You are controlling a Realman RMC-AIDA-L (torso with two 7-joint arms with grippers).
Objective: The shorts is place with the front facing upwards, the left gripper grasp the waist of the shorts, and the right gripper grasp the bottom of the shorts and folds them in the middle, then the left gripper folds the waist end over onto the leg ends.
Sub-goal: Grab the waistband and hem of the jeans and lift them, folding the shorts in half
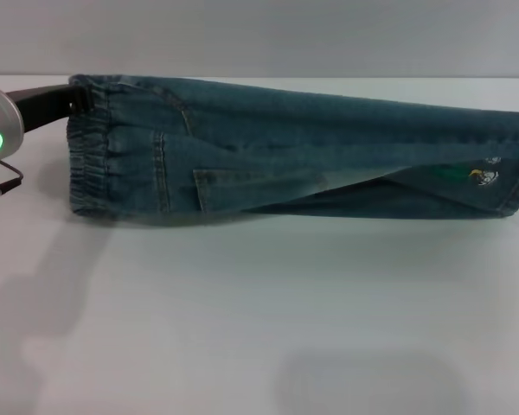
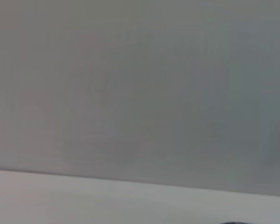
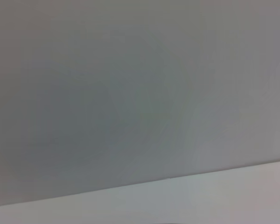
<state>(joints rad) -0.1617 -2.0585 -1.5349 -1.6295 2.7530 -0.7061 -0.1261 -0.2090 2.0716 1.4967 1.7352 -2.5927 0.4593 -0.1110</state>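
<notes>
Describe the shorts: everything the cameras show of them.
The shorts are blue-green denim, held up in one long band over the white table, seen only in the head view. The puckered elastic waist is at the robot's left, with stitched pocket seams beside it; the leg ends are at the right, where small white and green markings show. The top layer gapes slightly near the legs. The left pincer meets the waist's far corner; its grip there is hidden.
</notes>
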